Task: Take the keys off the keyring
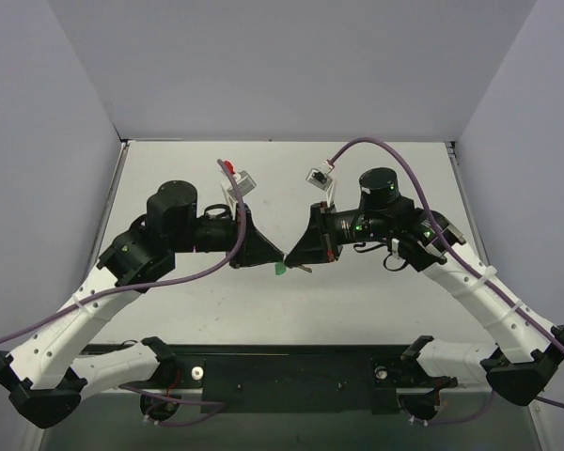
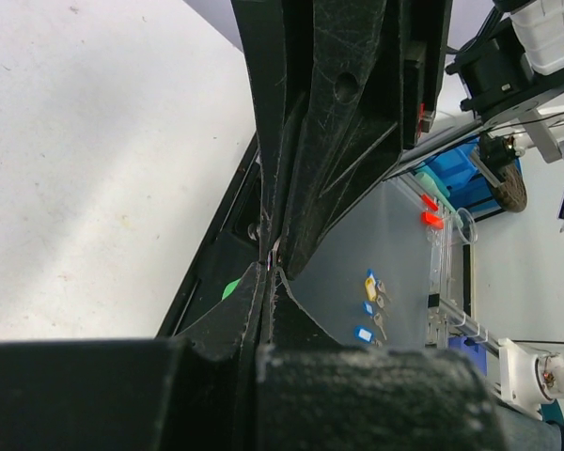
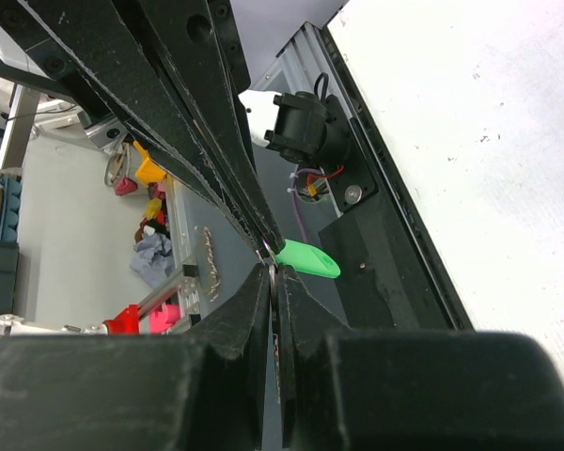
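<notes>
At centre | keyring (image 3: 306,260) | long axis toward near edge, seemingly

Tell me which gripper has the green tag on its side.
The left gripper: the green tag hangs below its tip; the silver key sits below the right gripper.

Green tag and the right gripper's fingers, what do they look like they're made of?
The green tag looks like smooth plastic: even bright colour, soft sheen. The right gripper has fingers seemingly of matte black plastic, possibly printed: scuffed, dusty, fine surface lines.
</notes>
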### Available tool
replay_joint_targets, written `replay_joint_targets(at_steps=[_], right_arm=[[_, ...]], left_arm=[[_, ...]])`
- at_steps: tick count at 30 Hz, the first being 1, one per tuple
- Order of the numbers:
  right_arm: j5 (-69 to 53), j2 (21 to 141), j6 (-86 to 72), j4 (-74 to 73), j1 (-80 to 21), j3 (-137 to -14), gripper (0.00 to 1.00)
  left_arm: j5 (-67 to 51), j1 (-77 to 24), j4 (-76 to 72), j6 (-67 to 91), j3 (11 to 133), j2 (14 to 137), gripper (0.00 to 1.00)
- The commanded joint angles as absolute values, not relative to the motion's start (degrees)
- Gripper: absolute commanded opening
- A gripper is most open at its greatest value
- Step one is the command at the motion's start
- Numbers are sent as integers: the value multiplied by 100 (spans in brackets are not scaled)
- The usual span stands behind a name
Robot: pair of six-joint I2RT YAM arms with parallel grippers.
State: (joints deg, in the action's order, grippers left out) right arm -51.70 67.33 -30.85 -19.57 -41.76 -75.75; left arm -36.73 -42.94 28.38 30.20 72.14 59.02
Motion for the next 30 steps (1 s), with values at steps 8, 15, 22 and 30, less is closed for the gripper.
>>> replay_joint_targets(at_steps=[8,15,22,30], right_arm=[[-5203,7031,-2839,-2074,-4359,-7998,0],[-5142,7040,-2742,-2197,-4386,-8059,0],[-5063,6900,-2716,-2215,-4394,-7972,0],[-5036,6776,-2716,-2224,-4386,-7954,0]], left_arm=[[-3999,-4359,3638,2067,8085,6354,0],[-3973,-4359,3964,1872,8429,6583,0],[-3569,-4351,3824,2144,8385,6434,36],[-2980,-4245,3463,2530,8253,5846,62]])
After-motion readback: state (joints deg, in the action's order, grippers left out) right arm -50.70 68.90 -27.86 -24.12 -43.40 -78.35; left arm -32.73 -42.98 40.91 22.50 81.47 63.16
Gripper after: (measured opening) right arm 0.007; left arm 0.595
